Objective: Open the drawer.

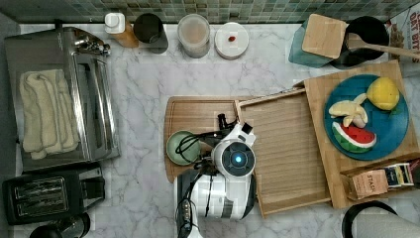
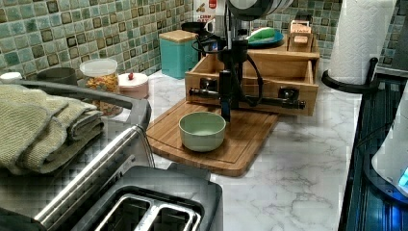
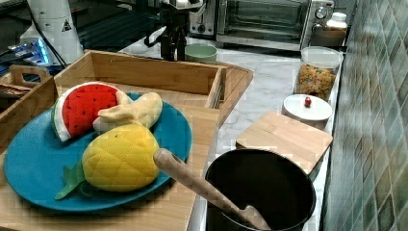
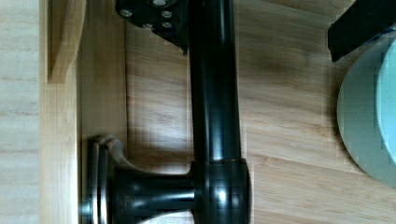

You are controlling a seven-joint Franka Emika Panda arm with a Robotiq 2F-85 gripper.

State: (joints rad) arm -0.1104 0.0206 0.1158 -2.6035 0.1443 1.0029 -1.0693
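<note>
Standing pulled well out of its wooden box (image 1: 356, 168), the drawer (image 1: 289, 148) shows its slatted floor bare in the top view, with its front wall over the bamboo cutting board (image 1: 193, 111)

- Handle: long black bar handle (image 2: 250, 98) runs across the drawer front on two posts; wrist view shows the bar (image 4: 215, 84) and one post up close above the board's wood grain
- Gripper (image 2: 225, 103): hangs straight down at the bar near its middle in the left view; dark fingers reach down past the bar toward the board. The fingers are spread, not closed on the bar
- Arm: white wrist with a blue light (image 1: 237, 159) sits over the drawer's front edge in the top view
- Green bowl (image 2: 202, 131): upright on the cutting board, just beside the gripper, on the side away from the drawer; edge of it seen in the wrist view (image 4: 373, 126)
- Box top: blue plate (image 3: 33, 168) carrying plush watermelon slice (image 3: 79, 113), banana (image 3: 137, 113) and yellow pineapple (image 3: 120, 159)
- Right view's right: black pot (image 3: 262, 185) with a wooden spoon (image 3: 202, 185) leaning in it, beside a wooden-lidded canister (image 3: 286, 137)
- Top view's left: toaster oven (image 1: 89, 94) with a folded towel (image 1: 44, 114) on top; black toaster (image 1: 49, 196) below it
- Counter: white marble (image 1: 143, 99), tiled wall behind
</note>
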